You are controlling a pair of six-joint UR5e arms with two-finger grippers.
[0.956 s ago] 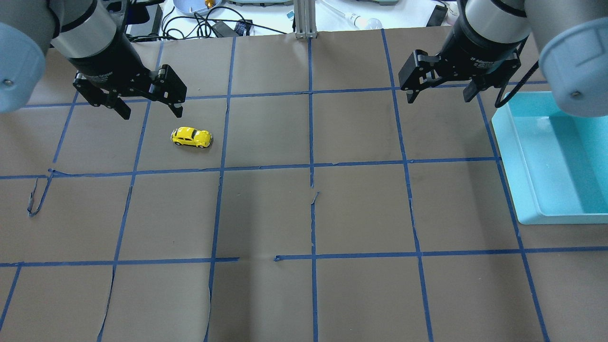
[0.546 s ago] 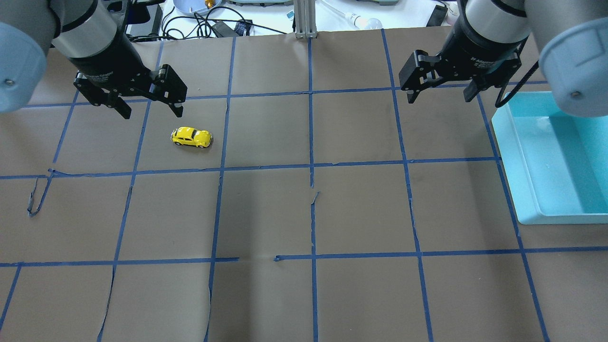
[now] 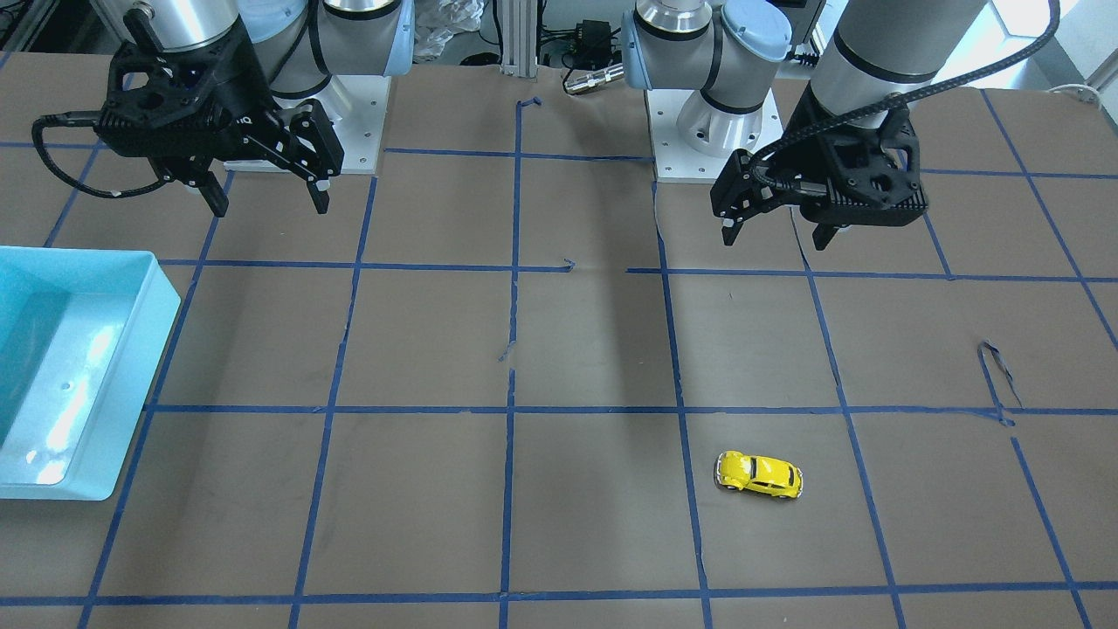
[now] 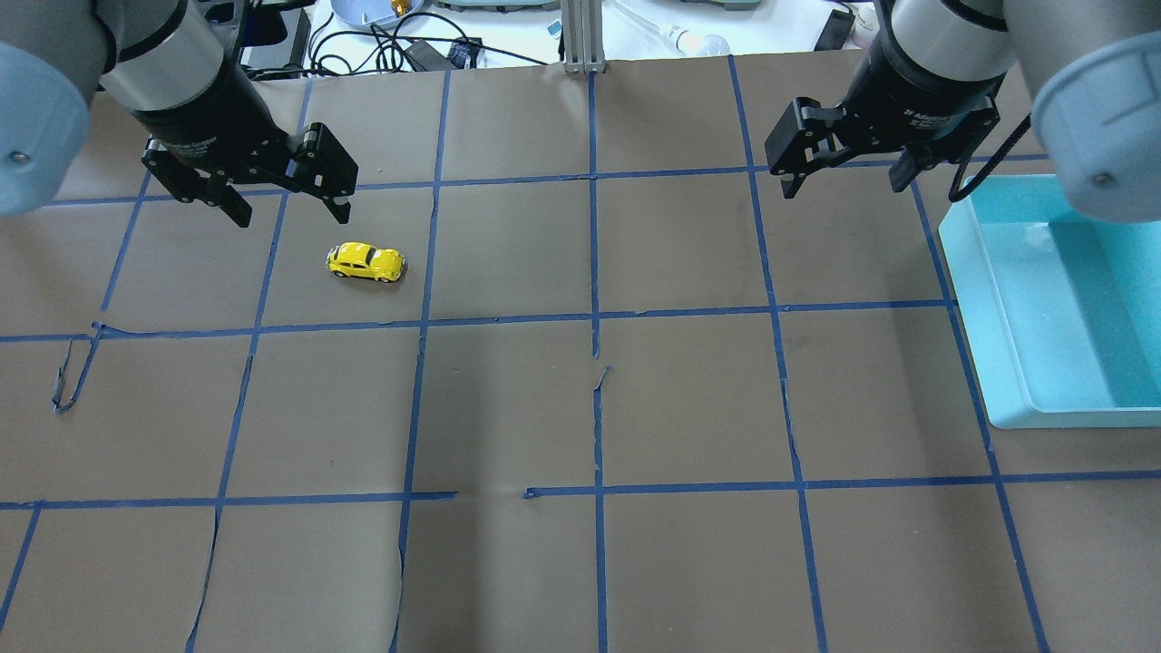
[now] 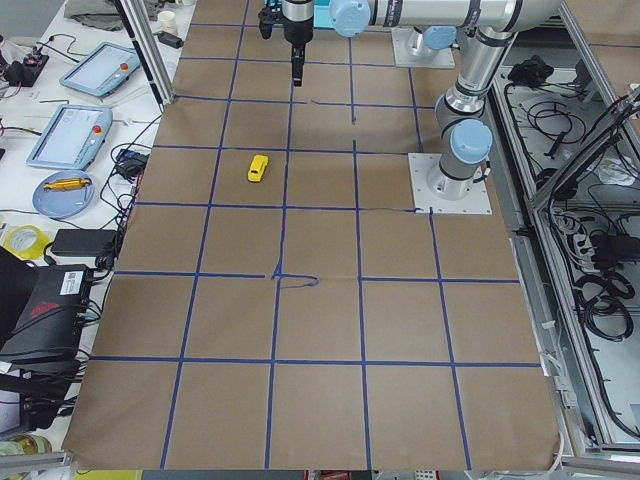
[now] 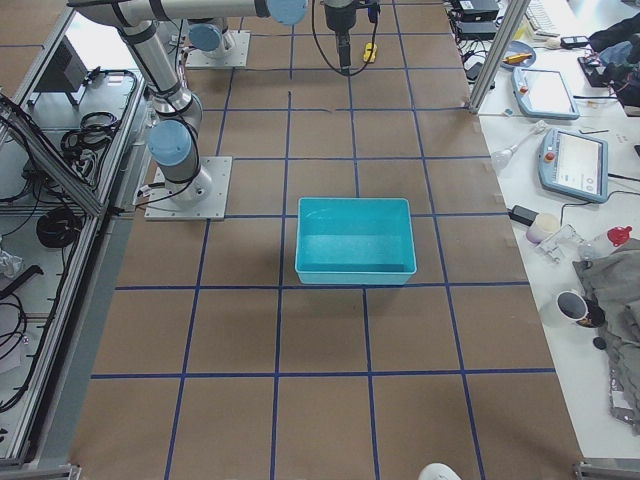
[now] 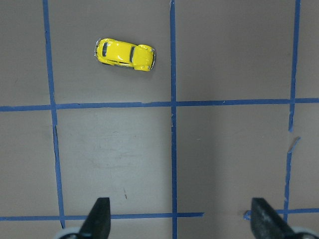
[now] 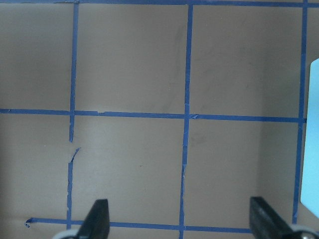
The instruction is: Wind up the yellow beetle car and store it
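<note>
The yellow beetle car (image 4: 365,262) stands on its wheels on the brown paper-covered table, on the left side of the overhead view. It also shows in the front view (image 3: 759,474), the left side view (image 5: 258,167) and the left wrist view (image 7: 124,54). My left gripper (image 4: 288,212) is open and empty, raised above the table just behind and left of the car; it also shows in the front view (image 3: 777,232). My right gripper (image 4: 848,181) is open and empty, raised at the back right; it also shows in the front view (image 3: 266,201).
A light-blue plastic bin (image 4: 989,299) sits at the overhead view's right edge, under the right arm's side; it also shows in the front view (image 3: 131,367) and the right side view (image 6: 354,272). Blue tape lines grid the paper. Cables and devices lie beyond the far edge.
The right gripper has drifted very slightly to the right. The left gripper and the car have not visibly moved.
</note>
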